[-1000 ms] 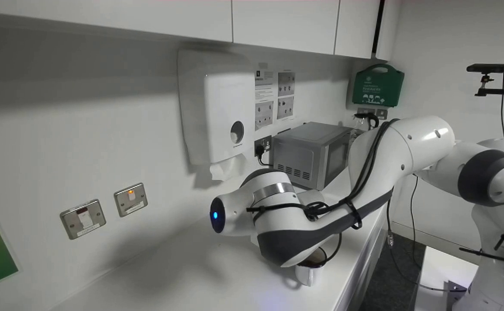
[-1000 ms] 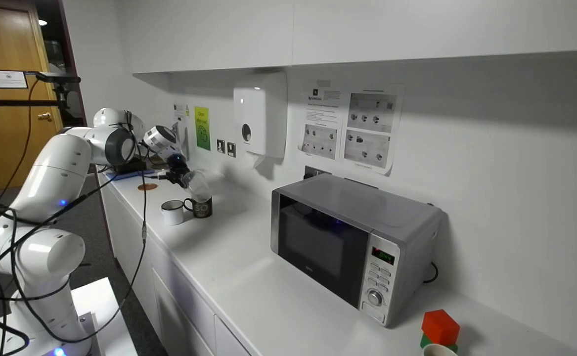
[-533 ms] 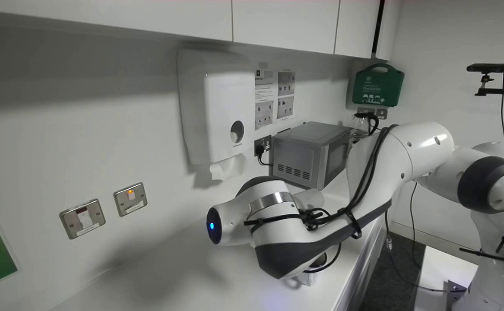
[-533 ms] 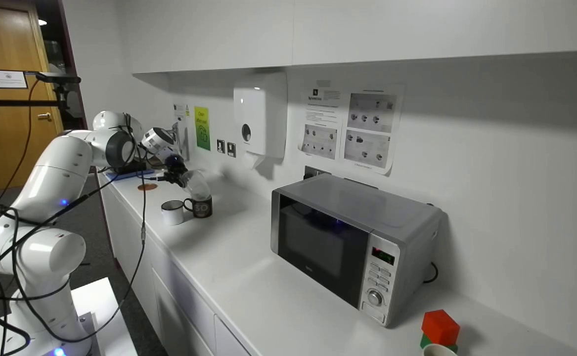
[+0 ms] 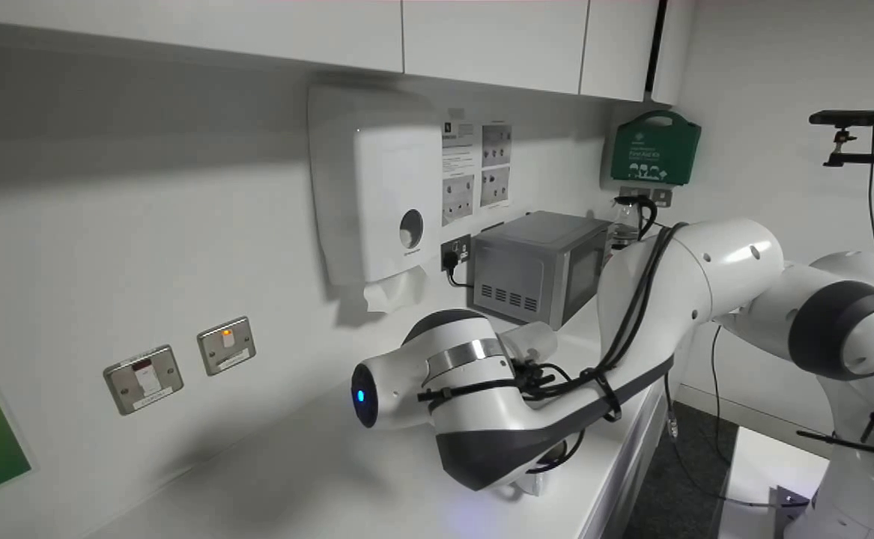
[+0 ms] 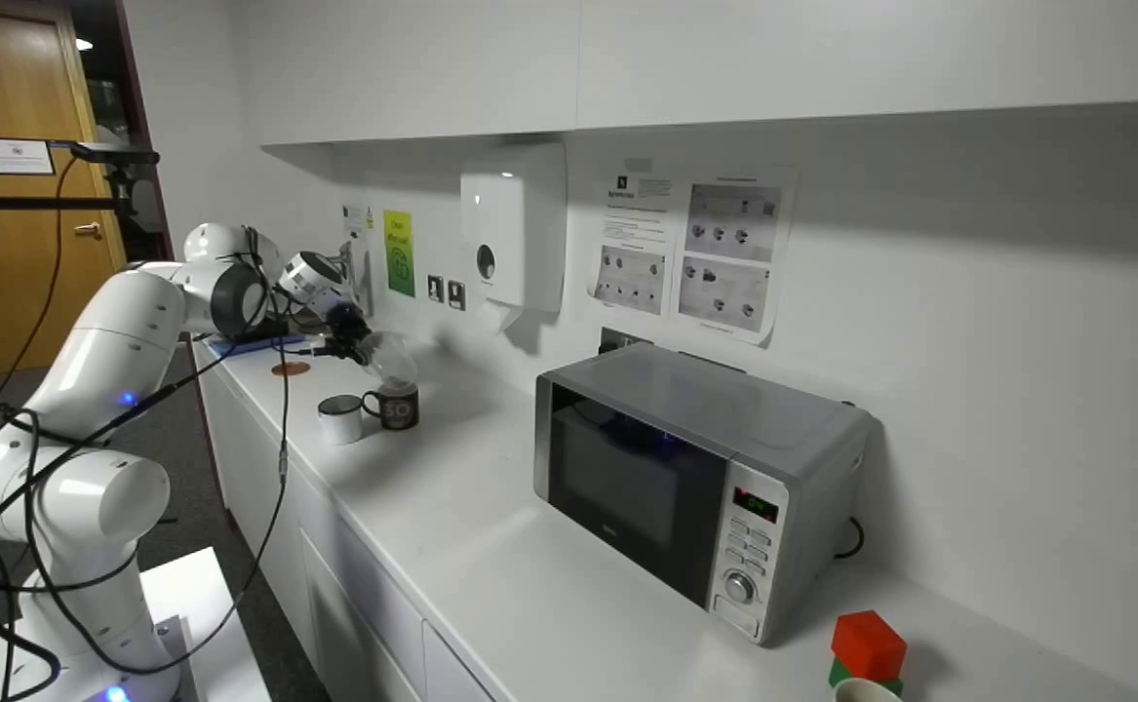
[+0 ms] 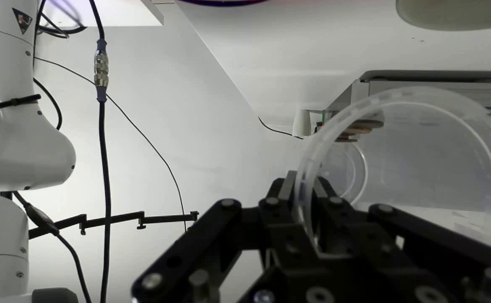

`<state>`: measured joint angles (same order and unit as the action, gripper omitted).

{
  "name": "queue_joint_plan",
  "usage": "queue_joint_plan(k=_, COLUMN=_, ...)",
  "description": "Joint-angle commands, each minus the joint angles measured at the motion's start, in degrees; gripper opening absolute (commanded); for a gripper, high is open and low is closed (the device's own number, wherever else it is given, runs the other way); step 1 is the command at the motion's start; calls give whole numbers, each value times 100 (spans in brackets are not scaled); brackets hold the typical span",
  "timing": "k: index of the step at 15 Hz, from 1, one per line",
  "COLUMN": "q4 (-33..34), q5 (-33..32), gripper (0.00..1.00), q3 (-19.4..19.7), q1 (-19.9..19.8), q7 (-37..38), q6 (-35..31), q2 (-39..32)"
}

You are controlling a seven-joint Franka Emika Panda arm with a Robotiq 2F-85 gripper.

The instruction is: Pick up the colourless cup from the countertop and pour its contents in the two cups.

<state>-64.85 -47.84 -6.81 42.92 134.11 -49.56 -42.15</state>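
Over dark mug (image 6: 399,409), apparently: colourless cup (image 6: 392,361), tilted, pinched at wall by gripper (image 7: 305,189). Possible mishaps: spillage onto countertop (image 6: 461,517), from poor alignment with mug mouth; slippage, from narrow hold on thin wall.

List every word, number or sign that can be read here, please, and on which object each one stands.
"First Aid Kit": the green case on the wall.
"Clean": the yellow-green notice; its lower line is blurred.
"30", as it seems: the dark mug.
Too small or blurred to read: the wall sheets, the microwave front, the switch labels, the dispenser print, the door notice, the triangular arm sticker.
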Motion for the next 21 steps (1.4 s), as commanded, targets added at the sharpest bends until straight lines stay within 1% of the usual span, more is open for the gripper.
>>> queue_joint_plan(k=1, q4=473, q5=-220, gripper=2, q3=130, q1=89, q7=-302, q6=259, q2=-183)
queue_joint_plan(k=9, q4=871, q5=-330, gripper=2, q3=315, q1=89, q7=-493, q6=291, q2=-345)
queue_joint_plan(k=21, q4=1137, q5=-868, gripper=2, q3=496, q1=304, q7=-650, q6=619, q2=-897)
